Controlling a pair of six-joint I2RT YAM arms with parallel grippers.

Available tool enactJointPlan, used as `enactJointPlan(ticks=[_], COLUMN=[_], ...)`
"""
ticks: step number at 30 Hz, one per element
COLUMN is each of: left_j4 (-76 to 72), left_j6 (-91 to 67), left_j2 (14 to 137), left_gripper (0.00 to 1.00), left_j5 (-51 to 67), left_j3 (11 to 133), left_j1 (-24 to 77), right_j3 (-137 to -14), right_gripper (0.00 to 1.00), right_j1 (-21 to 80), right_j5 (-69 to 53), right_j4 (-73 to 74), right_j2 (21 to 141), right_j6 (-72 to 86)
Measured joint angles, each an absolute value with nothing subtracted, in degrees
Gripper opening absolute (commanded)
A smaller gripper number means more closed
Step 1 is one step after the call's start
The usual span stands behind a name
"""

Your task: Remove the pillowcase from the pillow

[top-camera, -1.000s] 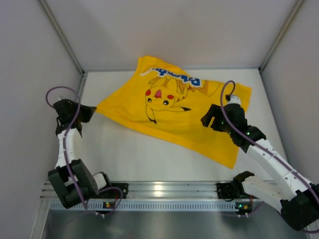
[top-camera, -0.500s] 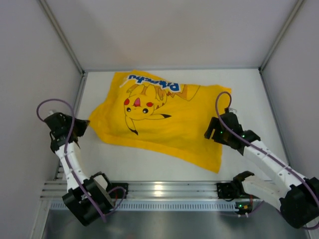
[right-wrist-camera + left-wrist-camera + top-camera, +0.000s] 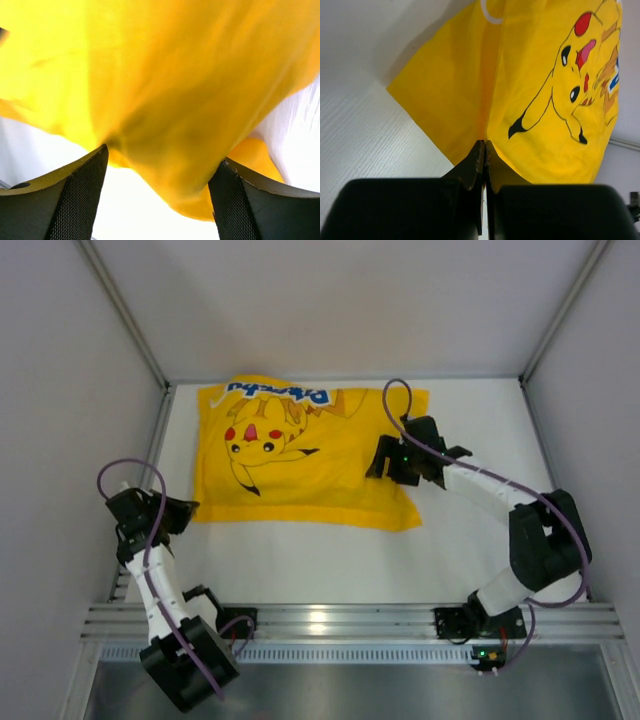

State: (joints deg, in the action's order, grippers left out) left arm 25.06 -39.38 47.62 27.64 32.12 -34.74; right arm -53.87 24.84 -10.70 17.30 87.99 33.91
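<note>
Closed booth: plain white walls (image 3: 350,300) on three sides, grey metal struts (image 3: 120,310) rising from the far corners.

White worktop (image 3: 300,560), finely ribbed as seen from the left wrist. Silver rail (image 3: 320,620) across the near edge, both arm bases mounted on it.

Pillowcase (image 3: 300,480) on the far left half of the worktop, mostly flat, print side up. Far edge close to the back wall, near right corner pointing toward the rail.

Right arm (image 3: 500,495) folded back from the right side, reaching the pillowcase's right edge. Left arm (image 3: 150,570) upright near the left wall.

Right end effector (image 3: 383,460) with jaws set wide. Thick fold of yellow fabric fills the gap and touches both mesh-faced fingers (image 3: 80,190): grasping the pillowcase.

Left end effector (image 3: 178,510) clenched, tips pressed together on the near left corner of the pillowcase.

Cartoon print (image 3: 255,435) with red cheeks, upside down from the top camera. Blue lettering (image 3: 280,392) along the far edge.

Purple cable (image 3: 130,475) looped above the left wrist.
</note>
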Motion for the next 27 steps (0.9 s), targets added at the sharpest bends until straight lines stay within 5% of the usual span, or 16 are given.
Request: enactJointPlan(ticks=[5, 11, 27], left_j4=[25.3, 25.3, 25.3], left_j6=[-39.0, -39.0, -39.1], left_j2=[47.5, 49.2, 49.4], left_gripper=[0.00, 0.00, 0.00], left_j5=[29.3, 30.3, 31.0], left_j3=[31.5, 31.5, 31.5], left_j1=[-34.7, -34.7, -34.7], right_j3=[-62.2, -51.3, -39.7], right_gripper=[0.77, 0.80, 0.81], right_j1=[23.8, 20.6, 19.3], right_j5=[-5.6, 0.3, -1.0], right_j4=[16.7, 17.2, 11.7], right_j2=[86.9, 76.0, 82.4], right_j6=[31.7, 30.7, 23.8])
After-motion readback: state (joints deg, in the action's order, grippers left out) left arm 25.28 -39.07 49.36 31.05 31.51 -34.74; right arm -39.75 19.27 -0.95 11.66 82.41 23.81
